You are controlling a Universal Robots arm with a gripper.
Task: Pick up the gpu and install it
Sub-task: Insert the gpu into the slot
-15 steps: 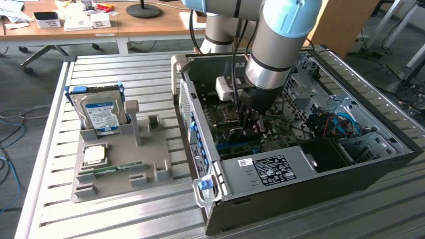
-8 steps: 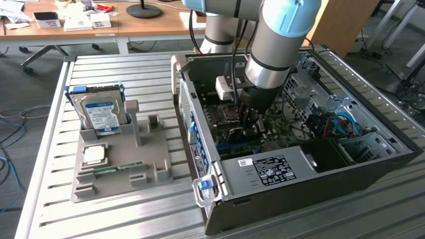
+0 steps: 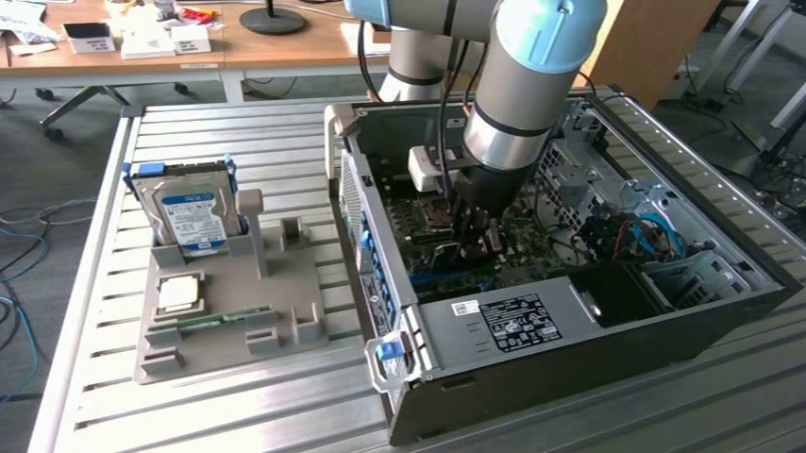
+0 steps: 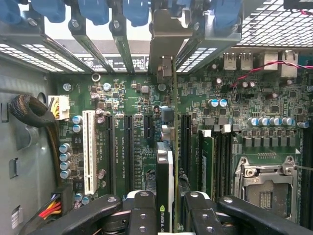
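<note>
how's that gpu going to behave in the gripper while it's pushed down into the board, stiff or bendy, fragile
The gpu looks like a thin, flat card held edge-on between the gripper fingers, so it is probably stiff along its length but could flex or tilt sideways. Its exposed edge and the motherboard components crowded nearby suggest it is fragile. Its metal bracket likely steadies it.

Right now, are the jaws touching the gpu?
Touching. The wrist view shows the gripper with its black jaws closed against both faces of the gpu, which stands edge-on between them above the motherboard slots.
</note>
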